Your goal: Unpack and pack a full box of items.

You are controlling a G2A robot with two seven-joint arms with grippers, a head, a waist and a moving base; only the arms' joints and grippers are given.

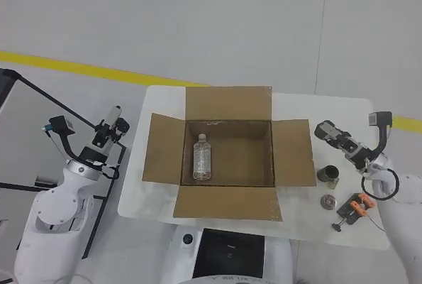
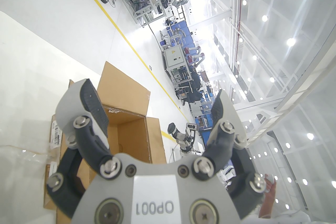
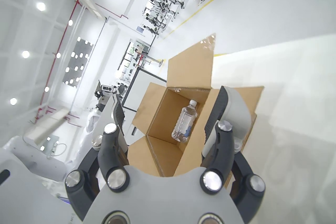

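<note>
An open cardboard box [image 1: 228,103] sits in the middle of the white table [image 1: 296,103], all flaps folded out. A clear water bottle [image 1: 203,157] lies on its floor near the left wall, also seen as the bottle [image 3: 184,121] in the box [image 3: 157,104]. My left gripper [image 1: 115,121] hangs off the table's left edge, open and empty, with the box [image 2: 126,93] beyond its fingers [image 2: 92,104]. My right gripper [image 1: 326,132] hovers open over the table right of the box, holding nothing.
On the table to the right of the box stand a dark can [image 1: 330,174], a small round metal piece [image 1: 328,201] and a black and orange clamp-like tool [image 1: 352,209]. A black frame [image 1: 26,85] stands left of the table.
</note>
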